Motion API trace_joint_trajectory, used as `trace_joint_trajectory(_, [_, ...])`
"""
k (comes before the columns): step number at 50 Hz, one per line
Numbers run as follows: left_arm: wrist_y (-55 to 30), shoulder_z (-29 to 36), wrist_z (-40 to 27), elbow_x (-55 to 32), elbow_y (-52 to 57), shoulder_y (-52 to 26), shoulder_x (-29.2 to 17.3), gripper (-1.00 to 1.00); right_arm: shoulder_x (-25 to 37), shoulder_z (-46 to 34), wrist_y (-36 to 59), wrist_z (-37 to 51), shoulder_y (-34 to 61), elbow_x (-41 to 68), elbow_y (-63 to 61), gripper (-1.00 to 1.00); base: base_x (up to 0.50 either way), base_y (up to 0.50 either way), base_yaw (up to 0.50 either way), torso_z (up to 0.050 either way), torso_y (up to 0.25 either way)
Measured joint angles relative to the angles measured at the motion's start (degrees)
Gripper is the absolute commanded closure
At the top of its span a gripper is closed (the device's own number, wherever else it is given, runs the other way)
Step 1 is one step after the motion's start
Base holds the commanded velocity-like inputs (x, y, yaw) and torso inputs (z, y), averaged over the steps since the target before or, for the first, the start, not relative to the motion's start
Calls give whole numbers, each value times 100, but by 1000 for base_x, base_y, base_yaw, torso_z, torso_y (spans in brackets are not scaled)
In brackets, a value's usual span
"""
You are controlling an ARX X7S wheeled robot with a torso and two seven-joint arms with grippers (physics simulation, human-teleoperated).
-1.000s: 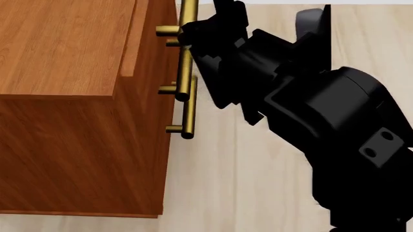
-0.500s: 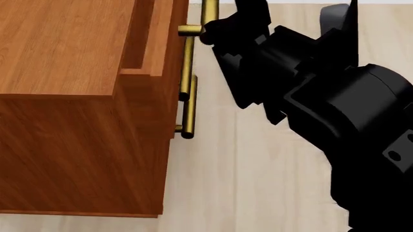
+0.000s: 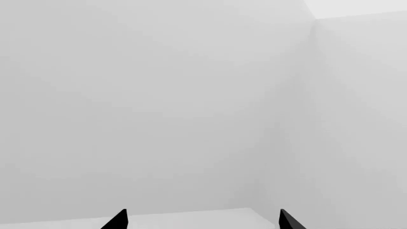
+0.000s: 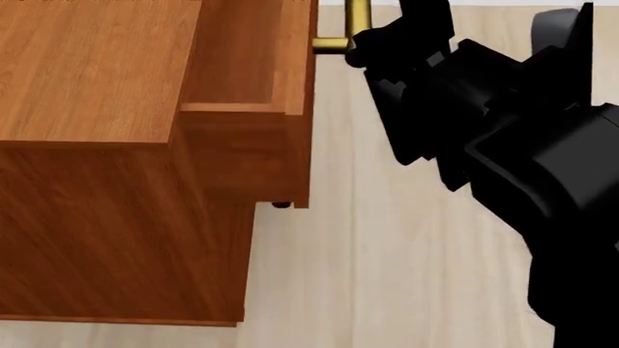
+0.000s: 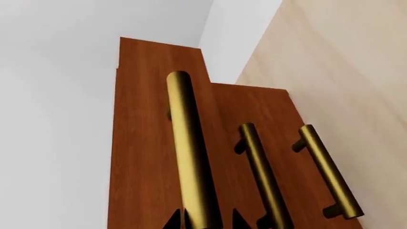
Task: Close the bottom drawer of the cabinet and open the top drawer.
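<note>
The reddish-brown cabinet (image 4: 97,80) fills the left of the head view. Its top drawer (image 4: 295,94) stands pulled out, showing its inside. My right gripper (image 4: 372,47) is shut on the top drawer's brass handle (image 4: 334,45). In the right wrist view that handle (image 5: 188,152) runs between my fingertips (image 5: 171,222). The middle handle (image 5: 264,176) and the bottom drawer's handle (image 5: 327,171) lie beside it, on fronts that look flush with each other. My left gripper (image 3: 202,222) is open and empty, facing white walls. It does not show in the head view.
Pale wooden floor (image 4: 367,254) lies in front of the cabinet. My black right arm (image 4: 522,159) fills the right of the head view. One lower handle's end (image 4: 280,205) peeks out under the open drawer.
The top drawer has slid out of the cabinet, pulled by my right gripper on its handle. It now covers the two lower handles in the head view.
</note>
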Motion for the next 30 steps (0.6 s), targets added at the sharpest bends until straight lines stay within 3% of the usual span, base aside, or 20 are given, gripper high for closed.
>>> trace_joint_trajectory(22, [-34, 20, -44, 15, 24, 5, -25, -100, 259, 126, -37, 18, -86, -65, -135, 100, 4, 0, 0, 1, 3])
trace_joint_trajectory(23, [-33, 21, -45, 16, 24, 5, -25, -100, 261, 129, -37, 16, -87, -72, -139, -100, 0, 0, 0, 10, 0])
trace_joint_trajectory(30, [-34, 24, -51, 11, 21, 5, -30, -100, 294, 309, -245, -288, 78, -123, -170, -100, 0, 0, 0, 0, 0])
